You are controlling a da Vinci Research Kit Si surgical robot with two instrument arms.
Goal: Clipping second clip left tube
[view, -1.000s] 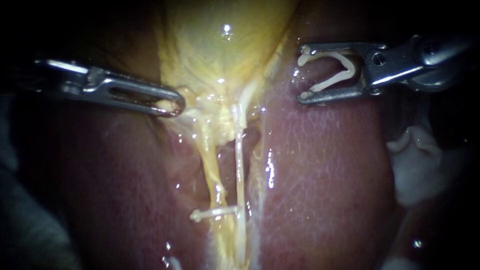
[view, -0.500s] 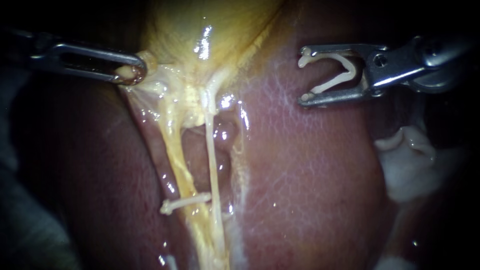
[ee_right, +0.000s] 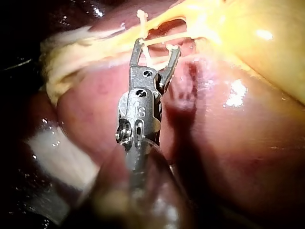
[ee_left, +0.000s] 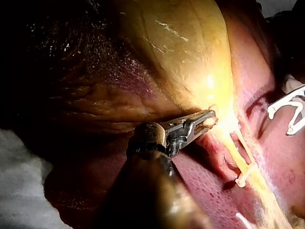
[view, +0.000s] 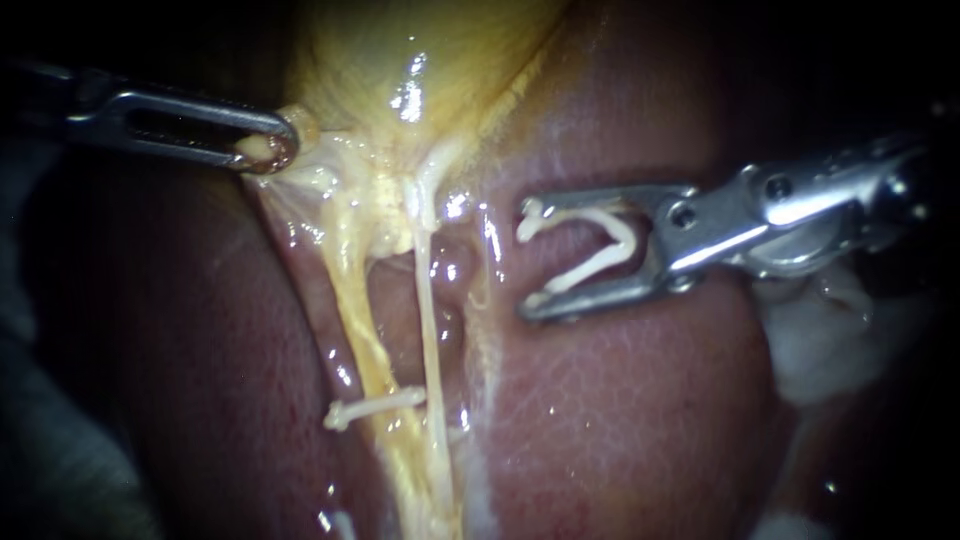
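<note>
Right instrument (ee_right: 157,46), jaws holding an open white clip (ee_right: 147,58), near a yellowish tube (ee_right: 162,20), liver (ee_right: 219,138) beneath

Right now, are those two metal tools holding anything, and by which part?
The left instrument grips the gallbladder by a pinch of tissue at its narrow end. The right instrument carries an open white clip, its legs seated against both jaws.

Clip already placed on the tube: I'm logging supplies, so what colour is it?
White to off-white. The clip shows best in the endoscope view.
</note>
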